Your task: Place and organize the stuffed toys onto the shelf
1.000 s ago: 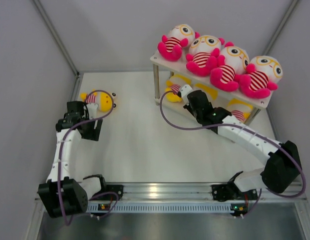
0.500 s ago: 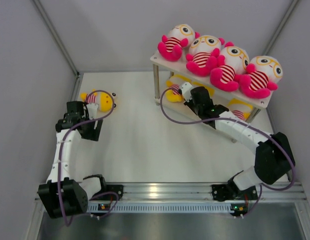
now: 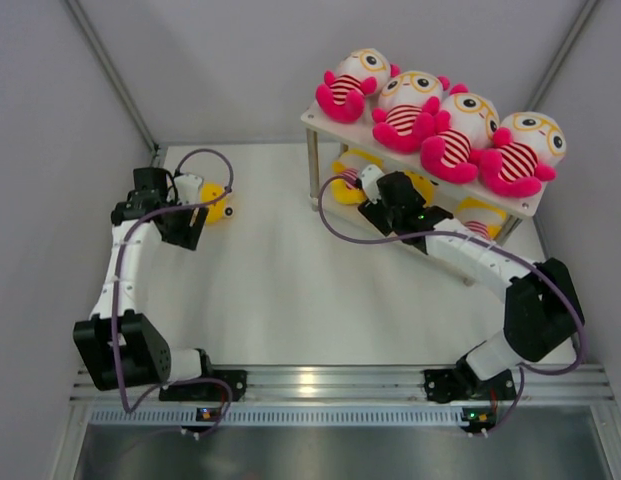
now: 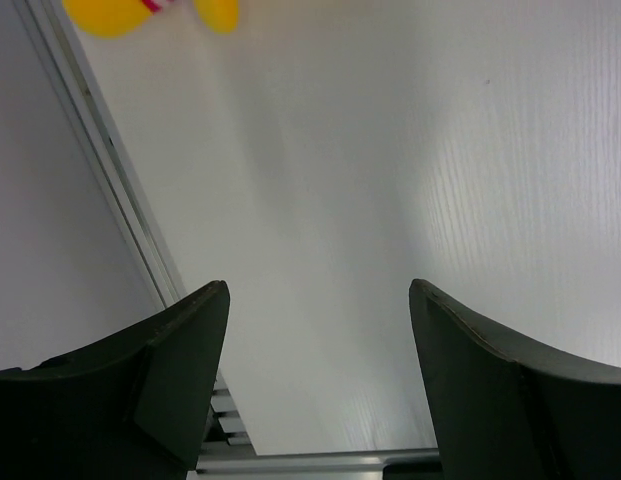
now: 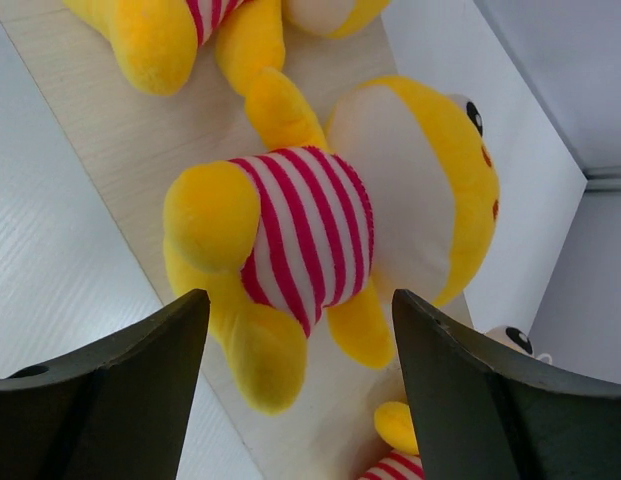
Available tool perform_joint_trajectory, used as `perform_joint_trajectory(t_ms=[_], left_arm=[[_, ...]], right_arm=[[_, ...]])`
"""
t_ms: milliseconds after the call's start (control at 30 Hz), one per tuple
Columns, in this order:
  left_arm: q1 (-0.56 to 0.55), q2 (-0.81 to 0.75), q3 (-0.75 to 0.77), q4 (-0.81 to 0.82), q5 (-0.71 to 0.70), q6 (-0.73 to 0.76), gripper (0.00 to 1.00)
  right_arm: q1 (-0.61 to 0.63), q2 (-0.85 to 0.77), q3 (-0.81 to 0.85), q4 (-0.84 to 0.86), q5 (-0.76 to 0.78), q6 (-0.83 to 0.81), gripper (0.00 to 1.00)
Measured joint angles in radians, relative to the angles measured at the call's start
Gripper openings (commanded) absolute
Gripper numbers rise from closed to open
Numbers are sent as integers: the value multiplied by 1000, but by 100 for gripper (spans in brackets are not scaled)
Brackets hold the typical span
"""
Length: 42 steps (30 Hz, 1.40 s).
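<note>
- Right claw [image 5: 300, 305] stands with its fingers spread wide on either side of a yellow doll [image 5: 320, 230], gripping nothing.
- That doll lies on its back on the lower board [image 5: 90, 140] of the shelf [image 3: 313, 165], in the middle, striped belly up.
- Two more yellow dolls lie on the same board, one [image 5: 180, 30] just beside it and another [image 5: 400, 425] only partly in view.
- Four pink dolls [image 3: 410, 108] sit in a row along the top board, filling it from left to right.
- Left claw [image 4: 320, 300] is also spread open and empty, hovering over the bare table [image 3: 280, 290] at the far left.
- One last yellow doll [image 3: 215, 205] lies on the table just beyond its fingertips, well apart from the shelf.
</note>
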Motion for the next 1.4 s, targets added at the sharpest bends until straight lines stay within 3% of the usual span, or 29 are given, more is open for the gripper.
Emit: perform_joint_trajectory(t_ms=[367, 567, 600, 700, 733, 800, 867, 1033, 1200, 1400], left_arm=[[-141, 396, 274, 227, -13, -16, 80], [-146, 690, 461, 307, -136, -68, 77], [-146, 725, 483, 311, -154, -80, 74], [-145, 787, 506, 325, -182, -115, 46], [-145, 796, 506, 329, -188, -127, 25], [-145, 797, 505, 333, -183, -148, 8], [-144, 788, 498, 344, -171, -166, 4], [-140, 669, 365, 352, -79, -273, 4], [-140, 425, 212, 330, 32, -468, 5], [-140, 101, 153, 298, 126, -747, 2]], right_arm=[[61, -64, 18, -25, 45, -1, 76], [129, -66, 19, -40, 75, -2, 76], [146, -66, 19, -45, 79, -3, 76], [193, -66, 24, -50, 89, -13, 76], [208, -67, 25, -49, 92, -17, 76], [231, -72, 25, -49, 93, -21, 76], [248, -80, 25, -47, 93, -27, 76], [309, -116, 22, 13, 61, -66, 76], [444, -129, -11, 203, -78, -143, 77], [593, 35, 55, 395, -230, -251, 77]])
